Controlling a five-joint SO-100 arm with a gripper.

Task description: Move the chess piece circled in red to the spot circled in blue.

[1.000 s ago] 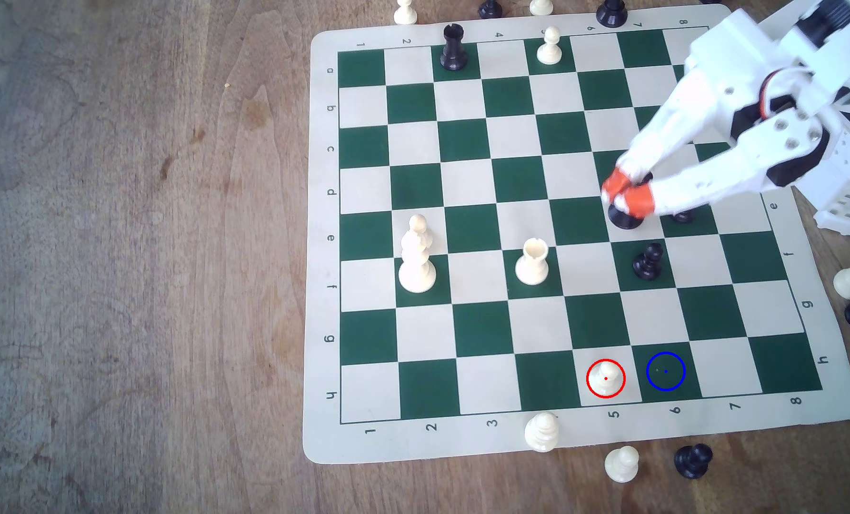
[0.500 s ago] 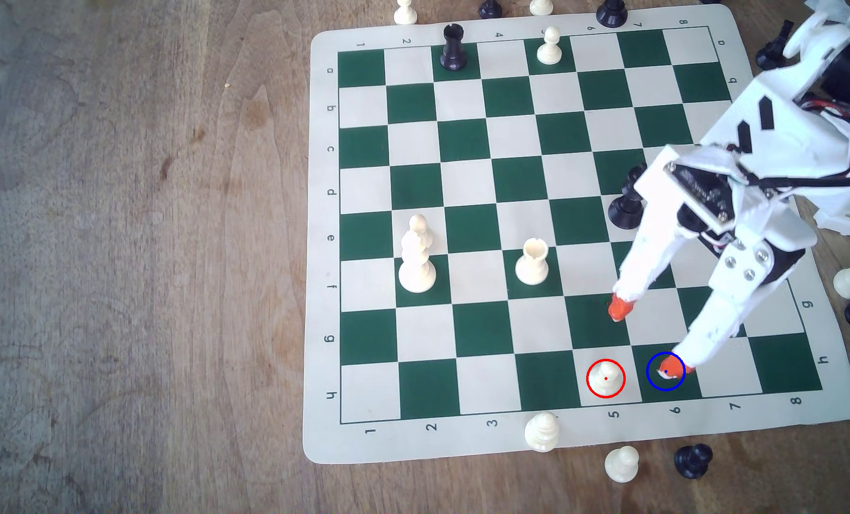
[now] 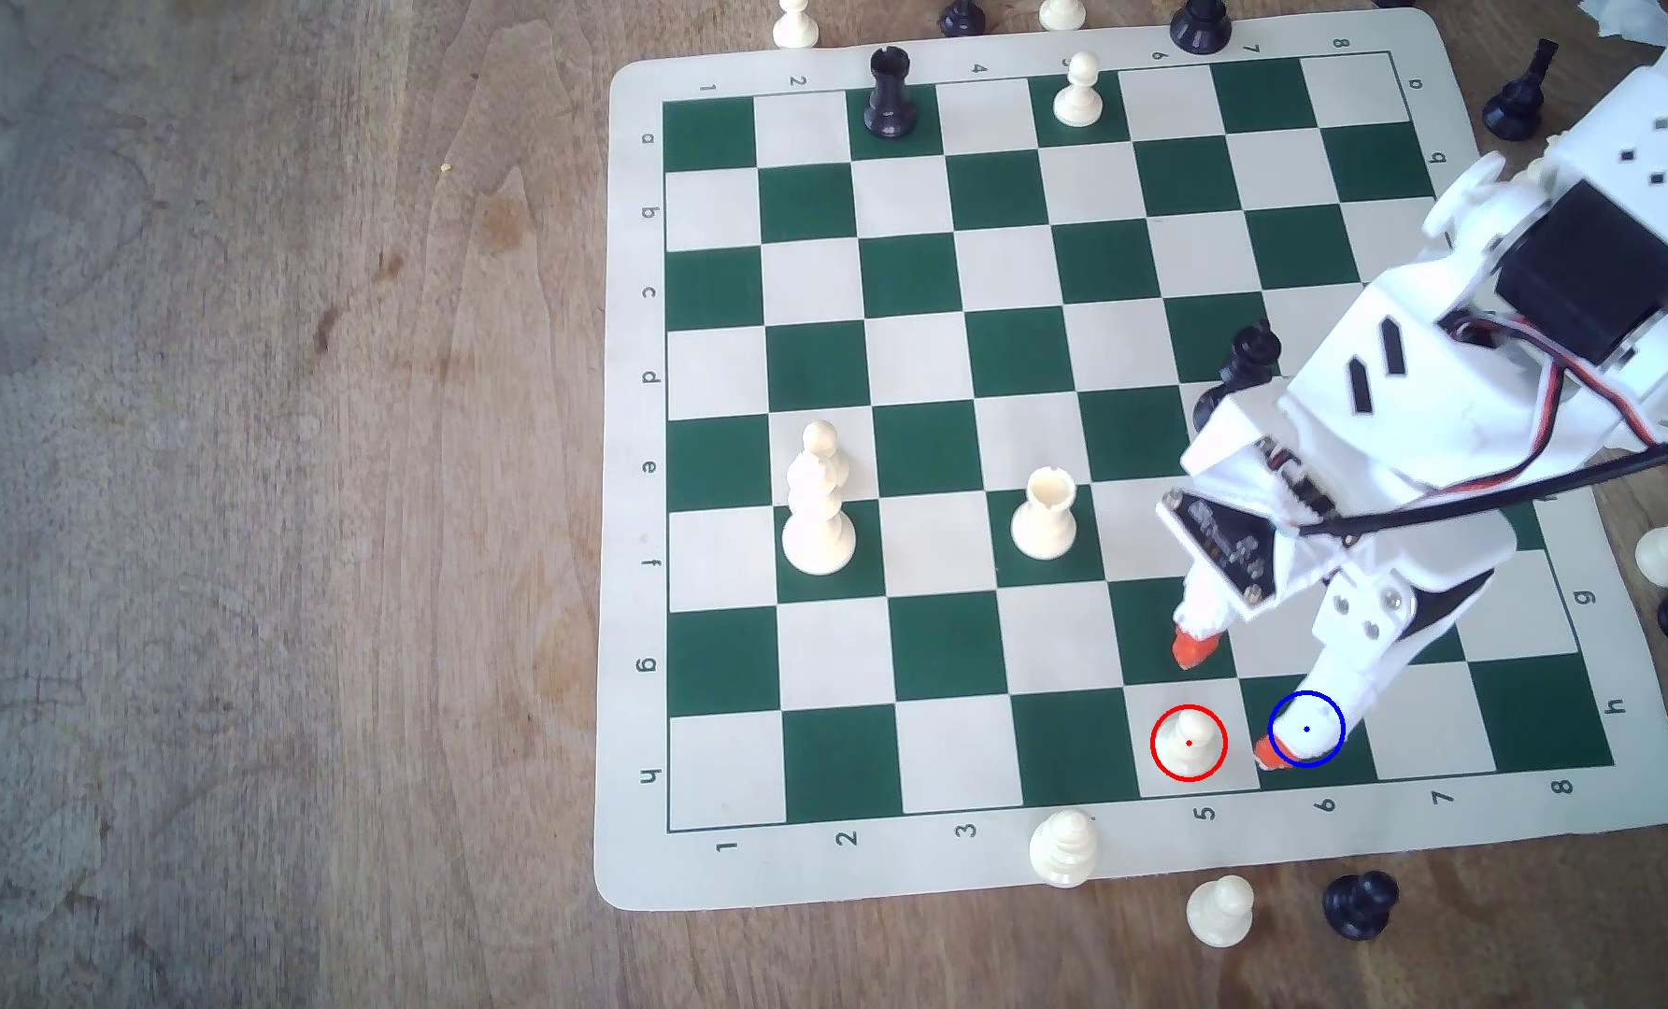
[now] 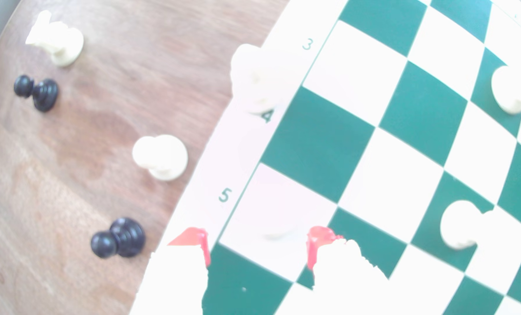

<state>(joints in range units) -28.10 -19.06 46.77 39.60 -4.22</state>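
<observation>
Gripper: the gripper (image 3: 1233,703) hangs spread wide and empty, one orange fingertip (image 3: 1195,648) over the green square behind the pawn, the other at the blue ring's edge.
Chess piece: the chess piece (image 3: 1189,742) stands upright in the board's (image 3: 631,485) numbered edge row, on the column-5 square.
Spot: the spot (image 3: 1306,729) is the adjoining green square, part covered by a finger.
Handling: probably light, hard, smooth plastic; best pinched at the narrow neck under the ball head.

We take this for a hobby or lab tabletop setup: a worn wooden bench (image 3: 276,485), a roll-up chess mat (image 3: 631,485), and a white 3D-printed arm (image 3: 1451,407) with exposed wires (image 3: 1587,388).
</observation>
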